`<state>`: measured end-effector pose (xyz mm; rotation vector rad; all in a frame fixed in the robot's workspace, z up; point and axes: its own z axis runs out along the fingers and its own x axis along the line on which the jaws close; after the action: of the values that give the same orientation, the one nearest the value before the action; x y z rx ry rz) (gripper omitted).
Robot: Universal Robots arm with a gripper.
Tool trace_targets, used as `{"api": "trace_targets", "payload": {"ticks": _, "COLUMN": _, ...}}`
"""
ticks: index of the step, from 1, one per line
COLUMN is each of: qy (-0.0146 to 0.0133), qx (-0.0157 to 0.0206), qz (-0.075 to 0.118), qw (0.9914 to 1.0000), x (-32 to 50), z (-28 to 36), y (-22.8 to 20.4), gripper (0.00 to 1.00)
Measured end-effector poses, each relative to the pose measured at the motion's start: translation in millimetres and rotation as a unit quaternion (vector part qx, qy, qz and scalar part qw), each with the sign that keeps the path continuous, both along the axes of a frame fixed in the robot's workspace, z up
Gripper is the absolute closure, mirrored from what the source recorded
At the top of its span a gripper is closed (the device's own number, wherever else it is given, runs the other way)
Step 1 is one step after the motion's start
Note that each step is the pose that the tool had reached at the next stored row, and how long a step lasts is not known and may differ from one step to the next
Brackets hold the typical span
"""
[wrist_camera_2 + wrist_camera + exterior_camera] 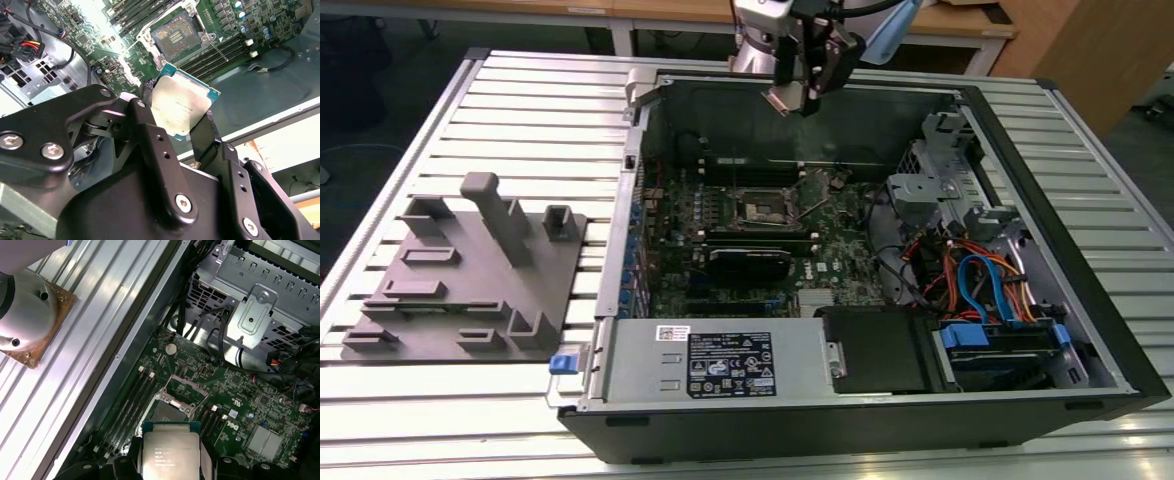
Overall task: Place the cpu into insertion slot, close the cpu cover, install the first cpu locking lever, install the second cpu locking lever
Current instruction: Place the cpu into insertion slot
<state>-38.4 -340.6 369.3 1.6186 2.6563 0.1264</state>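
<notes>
The cpu [182, 102] is clamped in the end effector [179, 111]. Below it, the uncovered insertion slot [175, 35] lies inside the open computer case [854, 430].

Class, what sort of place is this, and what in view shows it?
Probably a robotics lab bench: an open computer case lies on a slatted metal table, and the gripper holds the cpu above it.

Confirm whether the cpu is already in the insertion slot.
No: the cpu sits clamped between the fingers, apart from the empty insertion slot.
</notes>
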Motion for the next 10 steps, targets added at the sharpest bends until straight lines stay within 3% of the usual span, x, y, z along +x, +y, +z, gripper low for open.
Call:
{"api": "trace_targets", "payload": {"ticks": 6, "qy": 0.0, "qx": 0.0, "qz": -0.025, "qw": 0.99969, "x": 0.0, "z": -0.2, "y": 0.0, "gripper": 0.46}}
{"api": "trace_targets", "payload": {"ticks": 10, "qy": 0.0, "qx": 0.0, "qz": -0.03, "qw": 0.99956, "x": 0.0, "z": -0.2, "y": 0.0, "gripper": 0.46}}
